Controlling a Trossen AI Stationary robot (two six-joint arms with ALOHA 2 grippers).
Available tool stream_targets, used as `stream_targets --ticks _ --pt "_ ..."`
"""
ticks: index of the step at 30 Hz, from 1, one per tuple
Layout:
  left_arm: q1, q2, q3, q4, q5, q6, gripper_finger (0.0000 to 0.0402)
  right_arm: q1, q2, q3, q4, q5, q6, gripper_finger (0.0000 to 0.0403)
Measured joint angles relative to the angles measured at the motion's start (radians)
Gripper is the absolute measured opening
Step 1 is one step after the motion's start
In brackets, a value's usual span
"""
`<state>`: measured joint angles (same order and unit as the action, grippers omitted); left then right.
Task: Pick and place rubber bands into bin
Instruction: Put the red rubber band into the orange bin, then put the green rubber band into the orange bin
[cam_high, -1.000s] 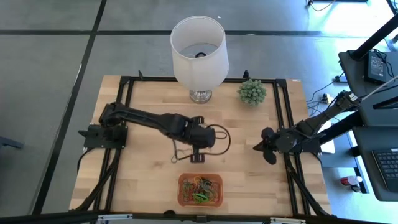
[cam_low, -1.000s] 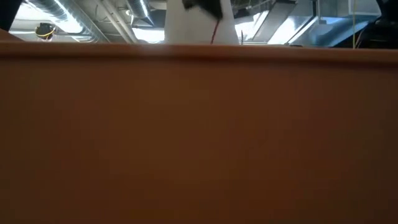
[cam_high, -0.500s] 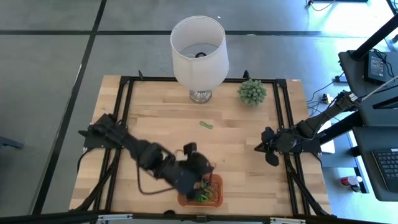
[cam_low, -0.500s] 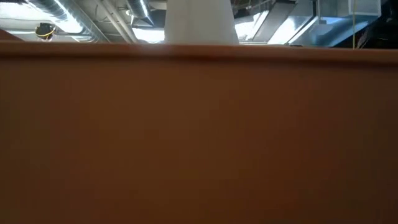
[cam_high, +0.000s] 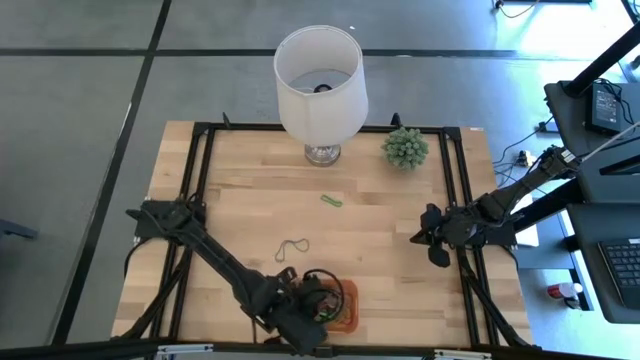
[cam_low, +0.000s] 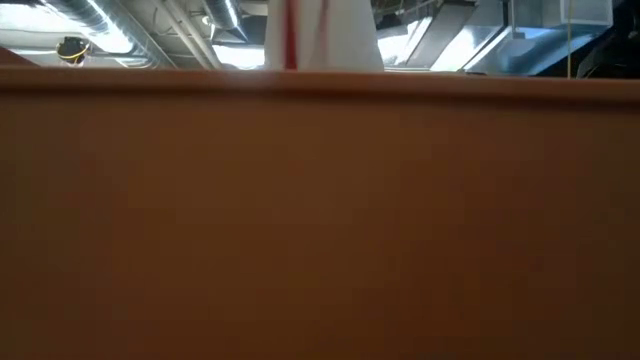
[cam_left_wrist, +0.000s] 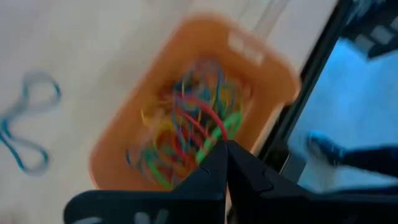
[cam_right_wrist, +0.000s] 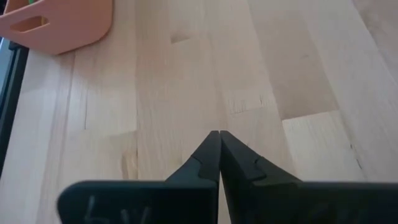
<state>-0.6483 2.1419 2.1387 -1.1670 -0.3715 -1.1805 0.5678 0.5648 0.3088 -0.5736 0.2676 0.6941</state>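
Hanging over the bin (cam_high: 345, 305) at the table's near edge, the left gripper (cam_left_wrist: 224, 155) is keeping its fingers pressed together with a red rubber band between them. Many rubber bands (cam_left_wrist: 186, 134) are lying in the bin already (a bright tangle), but a dark one (cam_high: 292, 248) and a green one (cam_high: 331, 200) are waiting on the table (cam_high: 250, 190). Resting at the right edge, the right gripper (cam_right_wrist: 219, 146) is sitting closed too.

Orange bin (cam_left_wrist: 261, 68) holds red, green, yellow, blue rubber bands (cam_left_wrist: 186, 134).

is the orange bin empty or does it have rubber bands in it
Not empty. The left wrist view shows the bin holding a tangle of coloured rubber bands.
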Motion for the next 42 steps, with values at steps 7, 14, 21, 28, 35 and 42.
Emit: stream_targets --ticks 7,14,21,28,35,42 --pt "0.0 0.05 -0.045 -0.021 0.156 -0.089 0.0002 0.0 0.0 0.0 0.0 -0.002 0.006 0.0012" --pt "0.011 0.072 -0.087 -0.016 0.183 -0.207 0.002 0.0 0.0 0.0 0.006 -0.008 0.006 0.0012" --pt "0.011 0.072 -0.088 -0.019 0.184 -0.264 0.008 0.0 0.0 0.0 0.008 -0.007 0.001 0.0012" --pt "0.026 0.022 -0.074 -0.089 0.178 -0.298 0.0109 0.0 0.0 0.0 0.008 -0.007 0.008 0.0012" --pt "0.079 -0.085 -0.066 -0.174 0.056 -0.153 0.0053 0.0 0.001 0.0 0.012 -0.007 0.009 0.0012" --pt "0.158 -0.119 -0.064 -0.29 0.004 0.249 0.0002 0.0 0.008 0.0 0.16 0.029 -0.027 0.0012"
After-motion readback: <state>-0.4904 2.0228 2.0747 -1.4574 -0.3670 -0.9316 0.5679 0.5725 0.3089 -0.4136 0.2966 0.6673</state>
